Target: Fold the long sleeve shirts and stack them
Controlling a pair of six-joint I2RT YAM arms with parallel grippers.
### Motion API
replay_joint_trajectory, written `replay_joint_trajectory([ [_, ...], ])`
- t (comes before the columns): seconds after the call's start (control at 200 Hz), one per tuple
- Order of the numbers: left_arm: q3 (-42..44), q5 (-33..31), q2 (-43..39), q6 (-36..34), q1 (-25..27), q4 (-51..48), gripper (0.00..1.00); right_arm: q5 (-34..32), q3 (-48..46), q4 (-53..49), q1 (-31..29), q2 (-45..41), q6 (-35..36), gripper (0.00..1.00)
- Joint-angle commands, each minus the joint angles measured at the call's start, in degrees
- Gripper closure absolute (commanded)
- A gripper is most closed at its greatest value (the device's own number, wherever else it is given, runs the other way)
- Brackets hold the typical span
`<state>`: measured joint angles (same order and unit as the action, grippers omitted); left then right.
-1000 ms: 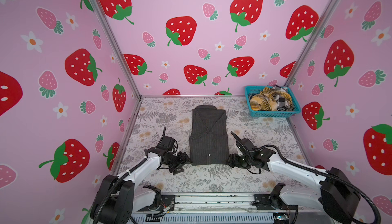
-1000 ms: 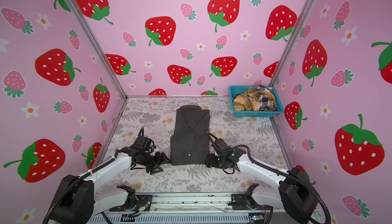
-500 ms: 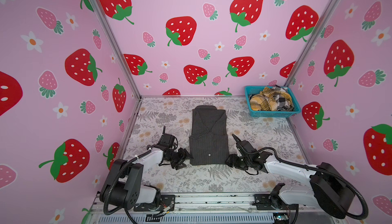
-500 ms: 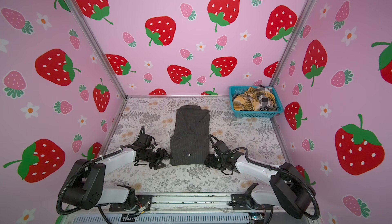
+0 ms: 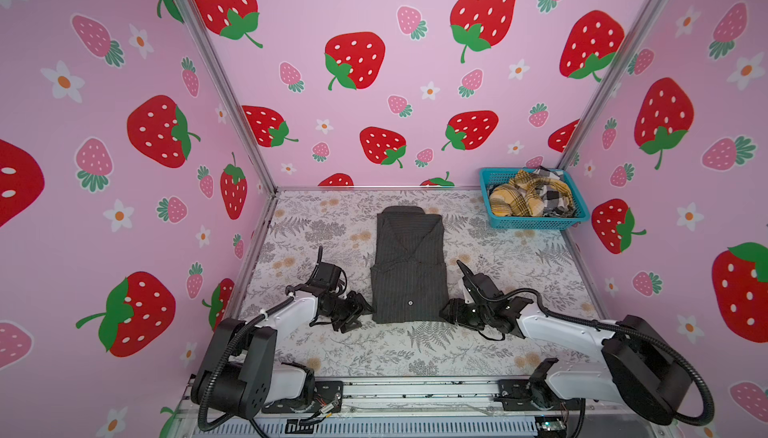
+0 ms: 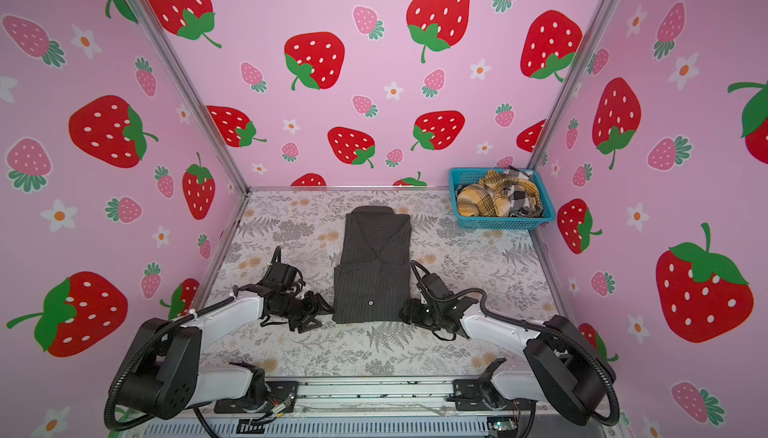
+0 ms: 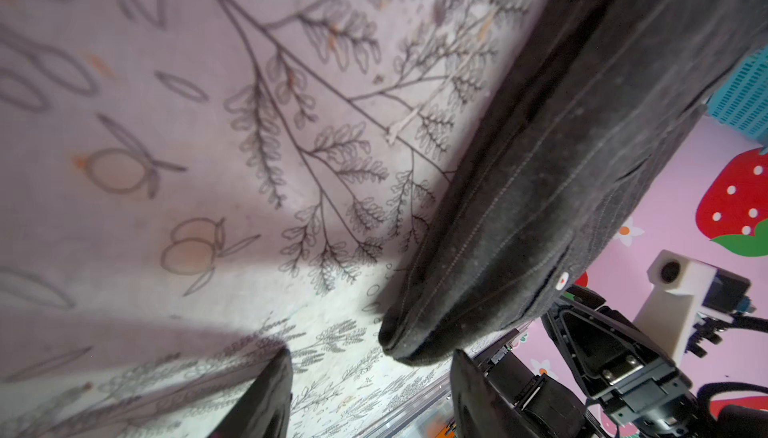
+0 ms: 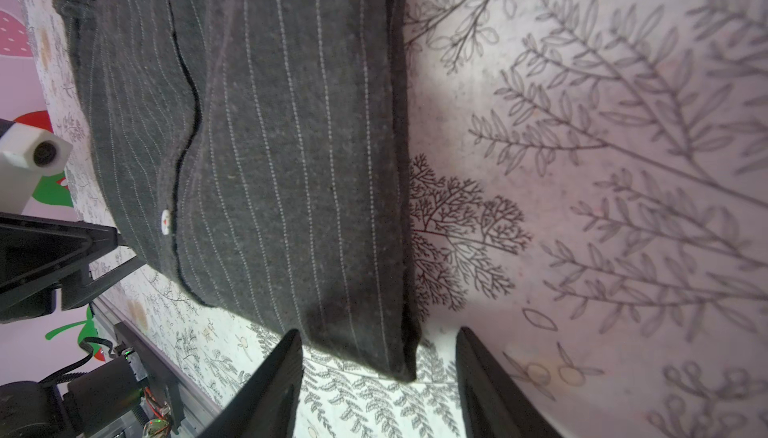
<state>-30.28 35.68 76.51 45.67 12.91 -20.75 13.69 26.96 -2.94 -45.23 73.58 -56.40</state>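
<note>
Lowered since earlier, the left gripper point(image 5: 362, 313) and right gripper point(image 5: 446, 313) are held unclenched at the folded charcoal pinstriped cloth shirt point(image 5: 409, 274) corners nearest the floral table point(image 5: 498, 257) front edge.

The place was a staged robot test booth, not a home. Pink strawberry-print panels point(image 5: 374, 12) on aluminium posts point(image 5: 227, 95) enclosed a floral-clothed table point(image 5: 332, 348). At 6 o'clock a left arm point(image 5: 286, 311) and a right arm point(image 5: 561, 328) rose from a metal rail point(image 5: 415, 392).
</note>
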Motion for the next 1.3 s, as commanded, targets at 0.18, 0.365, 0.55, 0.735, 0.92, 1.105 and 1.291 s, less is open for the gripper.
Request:
replay_joint_trajectory([
  [0.18,0.91,2.79,2.32,1.34,-0.2,4.0,0.39,0.05,-1.99,-0.26,0.85,1.53,-0.49,0.4],
  [0.365,0.6,2.81,3.07,1.42,0.15,4.43,0.45,-0.59,-2.55,0.09,1.09,1.57,-1.17,0.43],
  [0.55,0.5,3.62,6.89,1.07,1.06,6.1,0.48,-0.56,-2.84,0.48,1.03,1.21,-1.32,0.46],
  [0.735,1.62,3.29,3.52,2.22,1.55,7.2,0.45,-0.15,-3.28,1.11,1.03,1.55,-1.31,0.47],
  [0.92,1.58,1.33,-2.23,1.7,1.68,3.71,0.43,0.02,-3.06,1.22,1.03,1.82,-1.31,0.48],
  [1.105,0.55,1.62,1.12,0.39,2.08,4.7,0.37,0.32,-2.68,2.13,1.02,2.61,-1.67,0.48],
  [1.291,0.22,3.95,8.49,2.49,2.54,9.97,0.44,0.3,-2.69,1.85,1.06,2.68,-1.78,0.55],
])
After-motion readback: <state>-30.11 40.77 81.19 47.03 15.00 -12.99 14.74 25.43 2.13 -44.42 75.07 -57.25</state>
